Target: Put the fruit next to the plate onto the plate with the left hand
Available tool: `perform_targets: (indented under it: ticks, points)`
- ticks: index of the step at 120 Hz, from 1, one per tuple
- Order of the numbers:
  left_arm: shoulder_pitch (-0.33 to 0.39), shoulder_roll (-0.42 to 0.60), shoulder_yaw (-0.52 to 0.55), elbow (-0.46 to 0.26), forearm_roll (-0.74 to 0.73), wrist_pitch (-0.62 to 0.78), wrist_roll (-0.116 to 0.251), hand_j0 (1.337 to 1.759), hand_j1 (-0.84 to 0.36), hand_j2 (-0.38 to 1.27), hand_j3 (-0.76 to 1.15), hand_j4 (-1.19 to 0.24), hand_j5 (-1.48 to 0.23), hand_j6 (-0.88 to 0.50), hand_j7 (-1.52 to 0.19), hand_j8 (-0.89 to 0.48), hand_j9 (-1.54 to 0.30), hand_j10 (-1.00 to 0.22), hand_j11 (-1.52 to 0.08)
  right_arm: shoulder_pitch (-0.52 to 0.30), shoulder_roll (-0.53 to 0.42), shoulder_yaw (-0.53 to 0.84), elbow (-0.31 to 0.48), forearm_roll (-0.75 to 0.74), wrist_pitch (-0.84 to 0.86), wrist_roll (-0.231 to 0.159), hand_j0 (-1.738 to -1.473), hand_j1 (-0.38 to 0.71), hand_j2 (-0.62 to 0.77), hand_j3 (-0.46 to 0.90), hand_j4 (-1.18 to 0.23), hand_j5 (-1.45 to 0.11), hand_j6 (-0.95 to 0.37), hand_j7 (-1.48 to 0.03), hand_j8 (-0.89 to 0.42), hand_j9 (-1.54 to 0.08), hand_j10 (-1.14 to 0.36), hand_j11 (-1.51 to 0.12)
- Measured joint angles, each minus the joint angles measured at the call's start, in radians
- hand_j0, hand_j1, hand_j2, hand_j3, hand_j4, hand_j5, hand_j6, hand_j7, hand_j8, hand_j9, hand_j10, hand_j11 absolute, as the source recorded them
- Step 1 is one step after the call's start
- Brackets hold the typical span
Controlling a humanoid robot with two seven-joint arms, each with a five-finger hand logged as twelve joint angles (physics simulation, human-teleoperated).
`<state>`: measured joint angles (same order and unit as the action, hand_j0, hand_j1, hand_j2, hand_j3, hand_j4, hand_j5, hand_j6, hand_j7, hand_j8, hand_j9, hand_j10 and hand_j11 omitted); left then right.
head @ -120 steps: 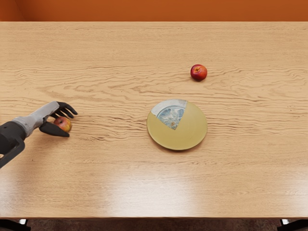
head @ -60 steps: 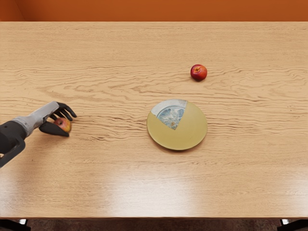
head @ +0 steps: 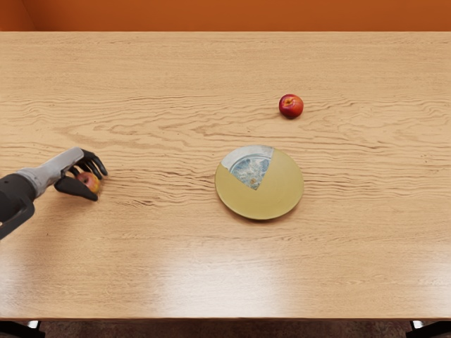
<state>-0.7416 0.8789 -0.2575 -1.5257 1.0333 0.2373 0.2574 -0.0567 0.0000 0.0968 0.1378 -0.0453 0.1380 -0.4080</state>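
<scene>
Sitting on the bare wood just up and to the right of the plate (head: 273,191), a red apple (head: 290,105) rests alone, apart from the plate's rim and touched by nothing. It is the fruit nearest the plate. The plate is round and mostly olive-yellow, with a blue-grey patterned wedge (head: 249,167) in its upper left part, and nothing lies on it.

Far to the left of the plate, near the table's left edge and about level with the plate's centre, a smaller red-and-yellow fruit (head: 89,182) sits low at the table surface inside the left hand (head: 81,176). The dark fingers (head: 95,165) curl over its top and far side, and the thumb (head: 76,188) presses in from the near side, so the hand is closed around this fruit. Whether the fruit still touches the wood cannot be told. This held fruit is well apart from both the plate and the red apple.

From the hand, the grey forearm (head: 44,176) runs down and left to a dark upper section at the picture's left edge. All of it lies on a light wooden table (head: 211,267) with wavy grain, and an orange wall (head: 225,14) stands behind the table's far edge.
</scene>
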Motion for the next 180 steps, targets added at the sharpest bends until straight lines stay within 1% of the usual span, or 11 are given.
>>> perform_targets:
  ticks: [20,30,50,73,90,111,129,150,162,171,180]
  points:
    - [-0.029,-0.001,0.000,-0.010,-0.004,-0.022,0.016,1.655,-0.32,0.35,0.00,-0.67,-0.90,-0.59,-0.88,-0.46,-0.88,-0.58,-0.89,0.000,0.000,0.001,-0.001,0.000,0.000,0.000,-1.658,-0.35,0.00,0.00,0.00,0.00,0.00,0.00,0.00,0.00,0.00,0.00]
    - [-0.058,-0.006,-0.001,-0.013,-0.004,-0.041,0.026,1.655,-0.32,0.30,0.00,-0.68,-0.91,-0.58,-0.90,-0.45,-0.89,-0.57,-0.90,0.001,0.000,0.001,-0.001,0.000,0.000,0.000,-1.658,-0.35,0.00,0.00,0.00,0.00,0.00,0.00,0.00,0.00,0.00,0.00]
    - [-0.109,-0.014,-0.001,-0.014,-0.007,-0.083,0.037,1.655,-0.33,0.28,0.00,-0.69,-0.93,-0.56,-0.92,-0.43,-0.91,-0.55,-0.92,0.007,0.000,0.002,-0.001,0.000,0.000,0.000,-1.658,-0.35,0.00,0.00,0.00,0.00,0.00,0.00,0.00,0.00,0.00,0.00]
    - [-0.192,-0.030,-0.007,-0.015,-0.015,-0.138,0.060,1.655,-0.32,0.30,0.00,-0.69,-0.94,-0.56,-0.93,-0.42,-0.92,-0.55,-0.93,0.019,0.000,0.003,-0.001,0.000,0.000,0.000,-1.658,-0.35,0.00,0.00,0.00,0.00,0.00,0.00,0.00,0.00,0.00,0.00]
    - [-0.275,-0.065,-0.011,-0.016,-0.041,-0.198,0.083,1.654,-0.31,0.23,0.00,-0.69,-0.95,-0.56,-0.93,-0.43,-0.92,-0.53,-0.93,0.028,0.000,0.002,-0.001,-0.001,0.000,0.000,-1.658,-0.35,0.00,0.00,0.00,0.00,0.00,0.00,0.00,0.00,0.00,0.00]
    - [-0.326,-0.100,-0.012,-0.015,-0.089,-0.253,0.103,1.654,-0.33,0.31,0.00,-0.71,-0.96,-0.61,-0.95,-0.44,-0.94,-0.53,-0.95,0.035,0.000,-0.001,-0.001,-0.001,0.000,-0.001,-1.658,-0.35,0.00,0.00,0.00,0.00,0.00,0.00,0.00,0.00,0.00,0.00]
    - [-0.351,-0.171,-0.014,-0.009,-0.108,-0.268,0.141,1.654,-0.31,0.31,0.00,-0.71,-0.98,-0.62,-0.97,-0.45,-0.96,-0.54,-0.96,0.038,0.000,-0.001,-0.001,0.000,0.000,-0.001,-1.658,-0.35,0.00,0.00,0.00,0.00,0.00,0.00,0.00,0.00,0.00,0.00]
    - [-0.393,-0.237,-0.015,-0.002,-0.127,-0.271,0.186,1.655,-0.34,0.39,0.00,-0.72,-0.98,-0.65,-0.98,-0.46,-0.96,-0.54,-0.96,0.038,0.000,-0.001,-0.001,0.000,0.000,-0.002,-1.658,-0.35,0.00,0.00,0.00,0.00,0.00,0.00,0.00,0.00,0.00,0.00]
    - [-0.443,-0.318,-0.014,0.011,-0.150,-0.272,0.232,1.656,-0.35,0.43,0.00,-0.72,-0.99,-0.65,-0.99,-0.45,-0.96,-0.54,-0.96,0.038,0.000,-0.001,-0.001,-0.001,0.000,-0.002,-1.658,-0.35,0.00,0.00,0.00,0.00,0.00,0.00,0.00,0.00,0.00,0.00]
    - [-0.456,-0.352,-0.014,0.022,-0.163,-0.272,0.263,1.656,-0.36,0.44,0.00,-0.72,-0.99,-0.65,-0.98,-0.47,-0.96,-0.55,-0.96,0.038,0.000,-0.002,-0.001,-0.001,0.000,-0.002,-1.658,-0.35,0.00,0.00,0.00,0.00,0.00,0.00,0.00,0.00,0.00,0.00]
    - [-0.466,-0.406,-0.014,0.037,-0.175,-0.272,0.289,1.656,-0.36,0.45,0.00,-0.72,-1.00,-0.65,-0.99,-0.44,-0.96,-0.53,-0.97,0.038,0.000,-0.002,-0.001,-0.001,0.000,-0.002,-1.658,-0.35,0.00,0.00,0.00,0.00,0.00,0.00,0.00,0.00,0.00,0.00]
